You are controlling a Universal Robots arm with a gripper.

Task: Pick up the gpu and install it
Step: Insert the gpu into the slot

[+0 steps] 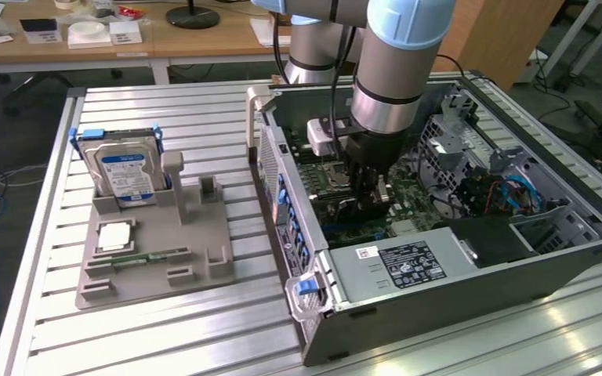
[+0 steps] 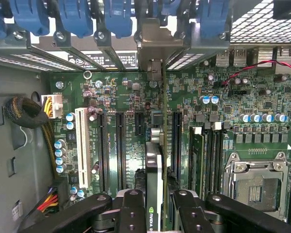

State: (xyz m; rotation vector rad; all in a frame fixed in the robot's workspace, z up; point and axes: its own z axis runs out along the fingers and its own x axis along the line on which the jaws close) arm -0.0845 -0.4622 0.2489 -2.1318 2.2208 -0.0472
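Wrist view: hand grips thin gpu edge-on, metal bracket.

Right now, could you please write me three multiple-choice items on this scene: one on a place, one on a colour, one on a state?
1. Where is the gpu?
A. In the grey holder beside the hard drive
B. Edge-on between the gripper's fingers, above the motherboard's slots
C. On the power supply

2. What colour is the hard drive's label?
A. Blue
B. Red
C. Yellow

3. How does the computer case stand?
A. Closed
C. Upside down
B. Side open, motherboard exposed

Answers: 1 B, the wrist view shows the card clamped in the gripper over the motherboard. 2 A, the label on the drive in the holder is blue. 3 B, the exterior view looks straight into the case.
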